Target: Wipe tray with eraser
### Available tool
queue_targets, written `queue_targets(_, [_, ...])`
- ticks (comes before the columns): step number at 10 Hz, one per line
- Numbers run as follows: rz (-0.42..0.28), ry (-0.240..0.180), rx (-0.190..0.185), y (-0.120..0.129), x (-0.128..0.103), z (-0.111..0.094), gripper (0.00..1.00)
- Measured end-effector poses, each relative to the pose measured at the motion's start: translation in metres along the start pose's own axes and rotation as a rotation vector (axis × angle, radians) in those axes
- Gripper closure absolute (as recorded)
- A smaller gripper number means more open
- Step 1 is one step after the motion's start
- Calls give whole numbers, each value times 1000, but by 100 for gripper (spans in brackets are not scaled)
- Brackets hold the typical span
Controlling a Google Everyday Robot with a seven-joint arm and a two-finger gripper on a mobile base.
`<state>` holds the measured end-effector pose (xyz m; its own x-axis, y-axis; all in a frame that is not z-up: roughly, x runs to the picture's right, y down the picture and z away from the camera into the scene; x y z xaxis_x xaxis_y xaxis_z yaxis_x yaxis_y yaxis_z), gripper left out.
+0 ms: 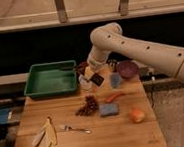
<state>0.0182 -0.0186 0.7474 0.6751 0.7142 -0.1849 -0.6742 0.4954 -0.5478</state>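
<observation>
The green tray sits at the back left of the wooden table. My gripper hangs just right of the tray's right wall, above a small white cup. It is shut and held tilted high above the table. The white arm reaches in from the right.
A dark-red bowl and a blue cup stand at the back right. A blue pad, a carrot, grapes and an orange lie mid-table. A banana peel and a fork lie at the front left.
</observation>
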Motion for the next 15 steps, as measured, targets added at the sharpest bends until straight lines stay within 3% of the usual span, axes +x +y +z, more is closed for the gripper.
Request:
queue_targets(2, [16,-24,1,-6,5,2,100])
queue_targets(4, [-25,-38,-5,-5,-11,7,100])
queue_targets(10, [-180,-63,-52,18,-108,48,100])
queue_targets(12, [-208,-139,-58,27,-136,59,100])
queue_targets(15, [-226,-216,-62,37,-157,72,100])
